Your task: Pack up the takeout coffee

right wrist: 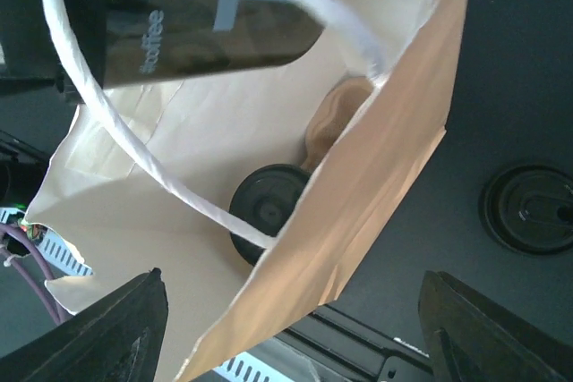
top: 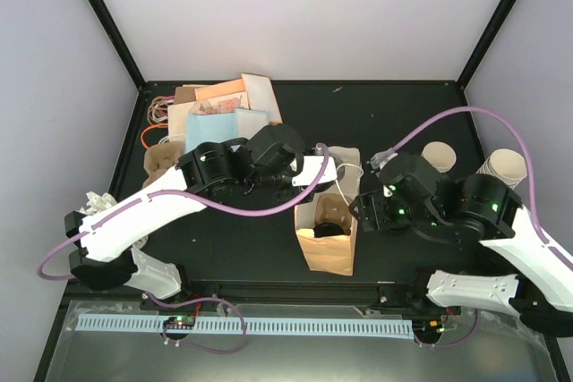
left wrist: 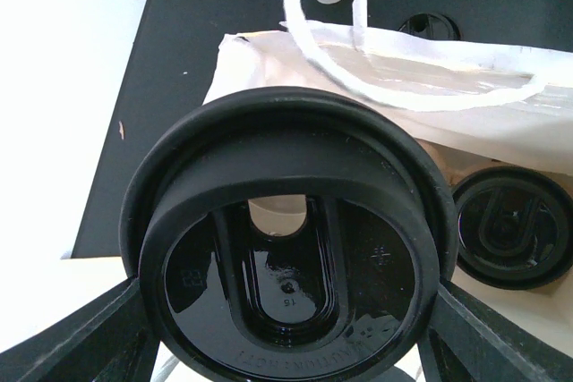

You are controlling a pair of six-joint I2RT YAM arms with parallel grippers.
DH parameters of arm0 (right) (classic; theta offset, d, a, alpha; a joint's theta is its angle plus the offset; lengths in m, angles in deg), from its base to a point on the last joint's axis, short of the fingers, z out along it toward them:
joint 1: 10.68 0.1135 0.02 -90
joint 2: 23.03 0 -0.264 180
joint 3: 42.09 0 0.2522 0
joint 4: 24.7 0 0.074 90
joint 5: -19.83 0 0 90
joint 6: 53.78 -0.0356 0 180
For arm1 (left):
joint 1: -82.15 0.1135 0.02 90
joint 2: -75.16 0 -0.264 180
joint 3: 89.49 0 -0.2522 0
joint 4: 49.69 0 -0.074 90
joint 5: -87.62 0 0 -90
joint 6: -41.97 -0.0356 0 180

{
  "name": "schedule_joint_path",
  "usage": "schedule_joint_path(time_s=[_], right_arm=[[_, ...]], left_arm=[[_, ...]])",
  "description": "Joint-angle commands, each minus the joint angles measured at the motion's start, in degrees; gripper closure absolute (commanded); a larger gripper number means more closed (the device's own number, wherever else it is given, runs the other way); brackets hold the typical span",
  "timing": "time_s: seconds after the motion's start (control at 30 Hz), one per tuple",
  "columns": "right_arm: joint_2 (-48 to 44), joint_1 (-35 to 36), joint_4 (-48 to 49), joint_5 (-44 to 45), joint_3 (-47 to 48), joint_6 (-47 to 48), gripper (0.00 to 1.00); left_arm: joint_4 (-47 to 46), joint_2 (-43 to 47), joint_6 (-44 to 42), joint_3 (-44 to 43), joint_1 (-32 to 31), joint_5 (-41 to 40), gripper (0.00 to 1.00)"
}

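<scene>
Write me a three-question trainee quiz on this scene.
1. True or false: the right gripper is shut on the paper bag.
2. What already lies inside the bag? A) a black-lidded cup B) a spoon C) nothing
3. What does the left gripper hold?
Key: 1 false, it is open. 2 A. 3 the takeout coffee, lid on.

A robotics lab test cell — a black surface [top: 403,100] boxed in by plain white panels [top: 304,6] and black frame struts [top: 103,20]. A left arm [top: 134,212] and right arm [top: 474,288] are bolted at its near edge, trailing purple cables [top: 448,117] beside a slotted cable duct [top: 269,324].
</scene>
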Motion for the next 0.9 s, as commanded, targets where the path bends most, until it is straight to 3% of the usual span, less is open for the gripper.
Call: schedule_joint_path(time_s=[0.0, 0.2, 0.43, 0.5, 0.67, 0.77, 0.87], right_arm=[[2.70, 5.81, -0.25, 4.95, -0.56, -5.03, 0.20], [7.37, 11.26, -3.87, 15.36, 1.29, -11.48, 0.22], [8.62, 11.26, -3.28, 16.71, -3.40, -12.24, 0.29], [8.68, 11.26, -3.77, 18.53, -3.83, -12.28, 0.37], [9.89, 10.72, -3.75, 21.19, -4.68, -9.94, 0.67], [10.02, 10.61, -1.24, 21.18, -4.39, -4.21, 0.96], [8.40, 10.30, 3.07, 21.22, -5.36, 3.14, 0.99]], left_arm=[[-1.27, -0.44, -0.73, -2.73, 0.50, -0.62, 0.36], [-0.84, -0.20, -0.52, -2.46, 0.54, -0.35, 0.37], [-0.67, 0.18, -0.60, -2.16, 0.69, -0.66, 0.37], [-0.57, 0.25, -0.55, -2.14, 0.72, -0.83, 0.36], [-0.31, 0.64, -0.66, -2.05, 0.81, -1.14, 0.36], [0.05, 0.99, -0.73, -2.67, 0.85, -1.18, 0.36], [0.81, 1.14, -0.75, -4.04, 0.82, -1.14, 0.37]])
